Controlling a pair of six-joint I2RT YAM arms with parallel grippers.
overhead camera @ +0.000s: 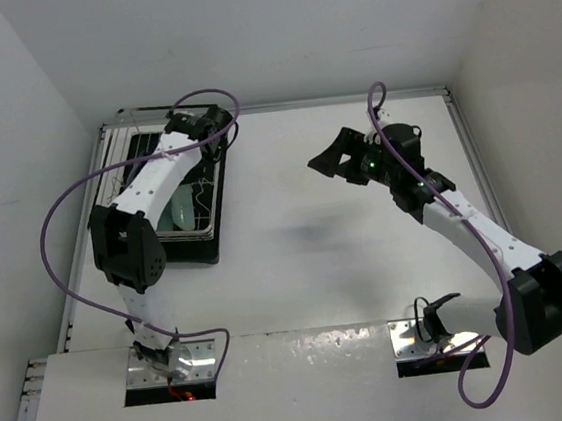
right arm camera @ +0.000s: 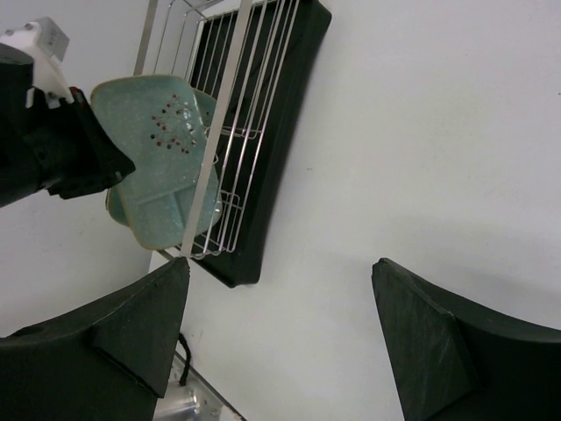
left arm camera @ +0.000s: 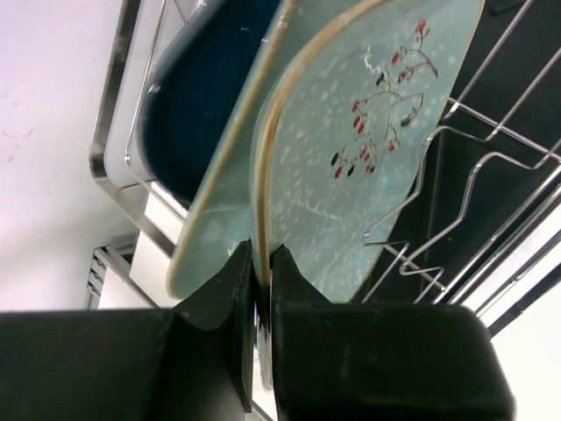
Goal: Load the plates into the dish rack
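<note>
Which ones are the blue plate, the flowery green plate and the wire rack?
dark blue plate (left arm camera: 197,105), left wrist view, on its inner face.
flowery green plate (left arm camera: 351,202), left wrist view, on its face below the red sprig.
dish rack (right arm camera: 233,88), right wrist view, on its raised rim bar.

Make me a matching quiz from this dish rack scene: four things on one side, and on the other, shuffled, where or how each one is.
Things:
1. left fingers
2. right fingers
3. blue plate
4. drip tray

States:
A. black, under the rack
B. spread open over the table
C. closed on a mint plate at its rim
D. standing on edge in the rack

Pairs: 1-C, 2-B, 3-D, 4-A
</note>
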